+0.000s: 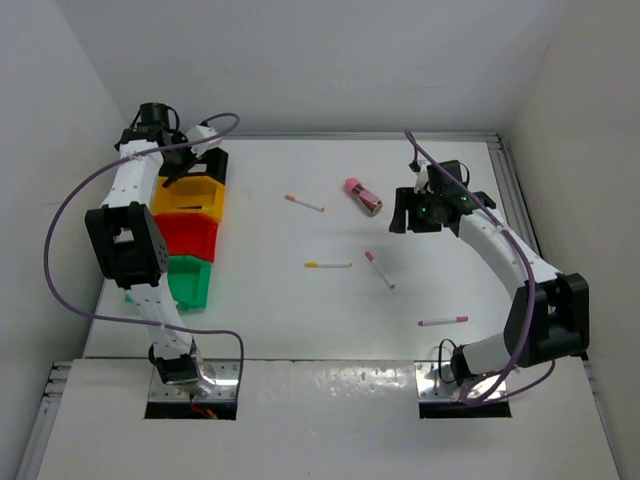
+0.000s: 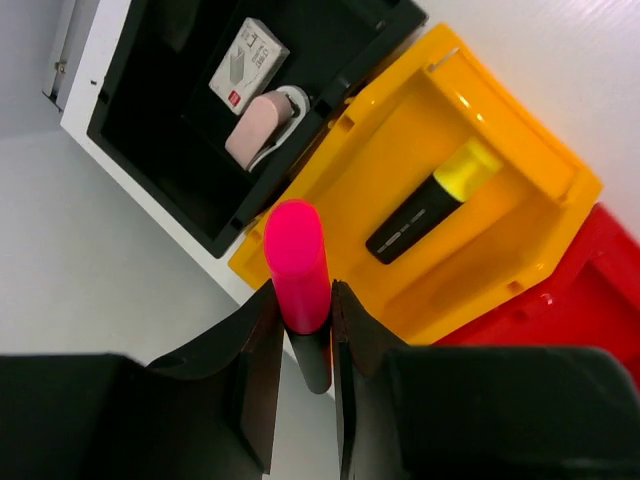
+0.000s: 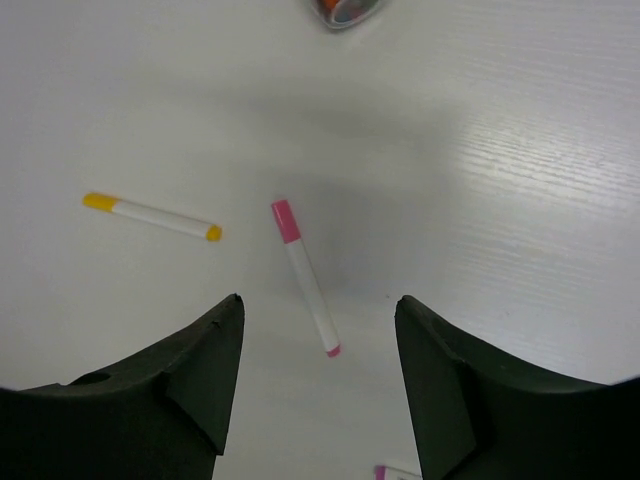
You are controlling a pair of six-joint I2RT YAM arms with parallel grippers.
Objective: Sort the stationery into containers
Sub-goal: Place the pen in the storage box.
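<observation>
My left gripper (image 2: 303,310) is shut on a black marker with a pink cap (image 2: 296,258) and holds it over the near rim of the yellow bin (image 2: 500,235), beside the black bin (image 2: 150,130). In the top view it (image 1: 183,165) hangs over the far end of the bin row. A yellow-capped marker (image 2: 430,205) lies in the yellow bin. A beige eraser (image 2: 258,128) and a white box (image 2: 248,66) lie in the black bin. My right gripper (image 3: 318,305) is open above a pink-ended pen (image 3: 305,275). A yellow-ended pen (image 3: 150,216) lies left of it.
The black (image 1: 212,165), yellow (image 1: 215,200), red (image 1: 195,240) and green (image 1: 190,285) bins stand in a row at the table's left. An orange-ended pen (image 1: 304,203), a clear pink-capped container (image 1: 363,196) and another pink-ended pen (image 1: 442,321) lie loose on the table. White walls enclose three sides.
</observation>
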